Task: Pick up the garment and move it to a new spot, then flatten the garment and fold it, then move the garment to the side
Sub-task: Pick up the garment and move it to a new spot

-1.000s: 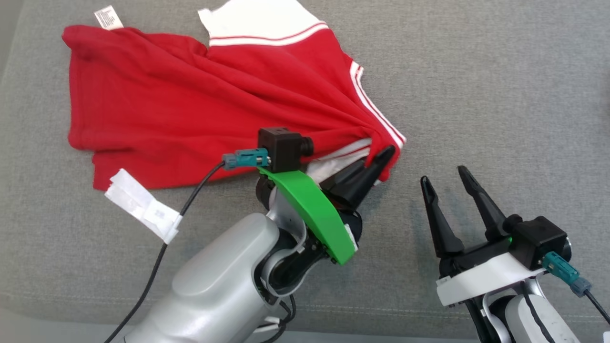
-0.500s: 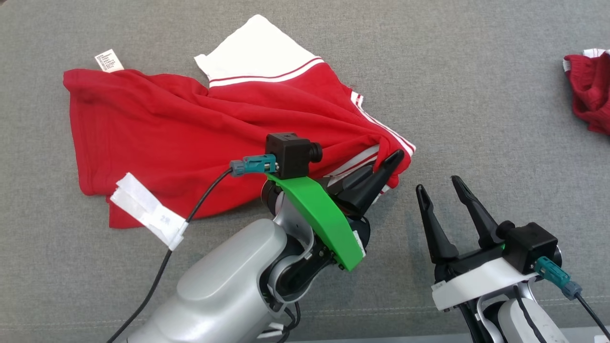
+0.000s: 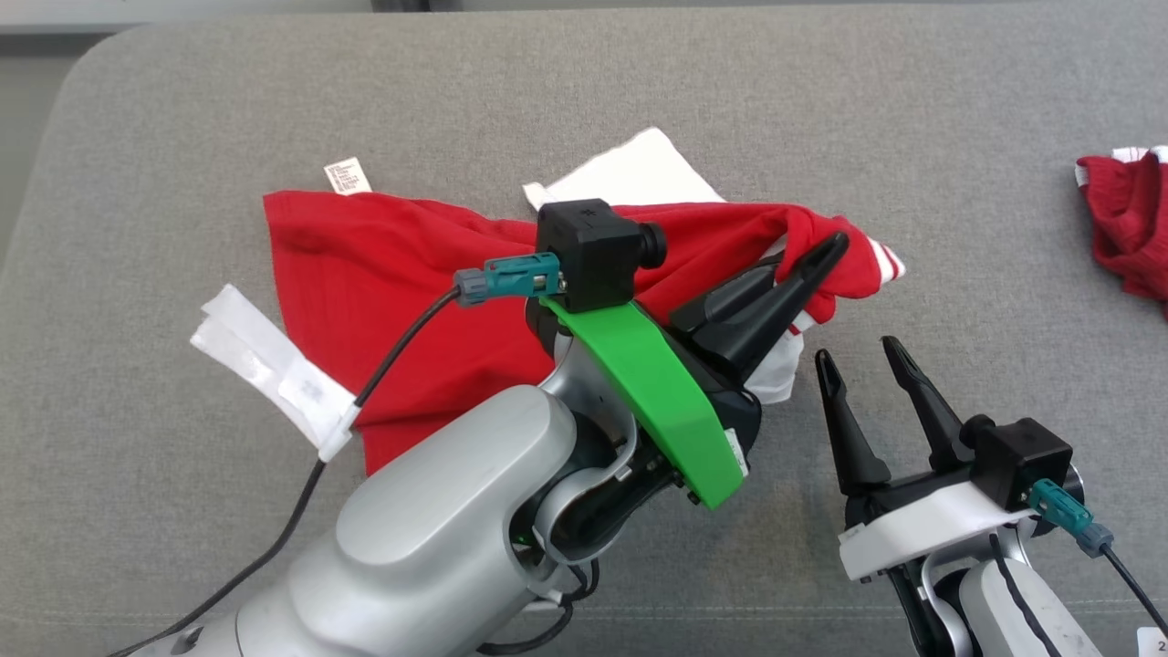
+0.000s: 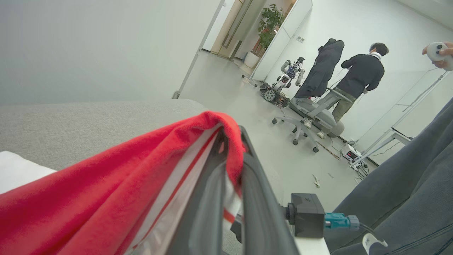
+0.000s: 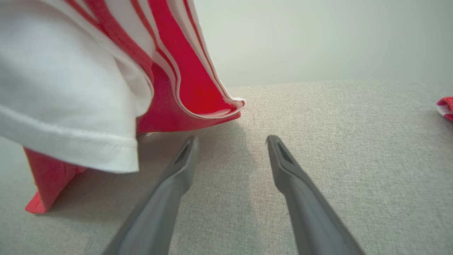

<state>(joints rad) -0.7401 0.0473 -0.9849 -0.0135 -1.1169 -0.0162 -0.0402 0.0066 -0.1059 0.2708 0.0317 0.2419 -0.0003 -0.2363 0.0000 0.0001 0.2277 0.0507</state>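
The garment [image 3: 401,274] is a red shirt with white sleeves and white stripes, lying partly on the grey sofa cushion [image 3: 958,182]. My left gripper [image 3: 826,251] is shut on the shirt's right edge and holds that part raised off the cushion. In the left wrist view red and white cloth [image 4: 134,177] is pinched between the two fingers. My right gripper [image 3: 858,356] stands open just right of the raised cloth, nothing between its fingers. In the right wrist view the hanging shirt [image 5: 88,71] drapes at the upper left, ahead of the open fingers.
A second red knitted item [image 3: 1127,228] lies at the cushion's right edge. A white paper tag [image 3: 274,370] is wrapped on the left arm's cable. In the left wrist view a person [image 4: 357,81] stands beyond the sofa near an office chair [image 4: 308,117] and another robot [image 4: 283,81].
My left gripper has lifted the shirt's right edge up and to the right, gathering the cloth. The head camera has tilted, so the whole scene sits lower. My right gripper stays open.
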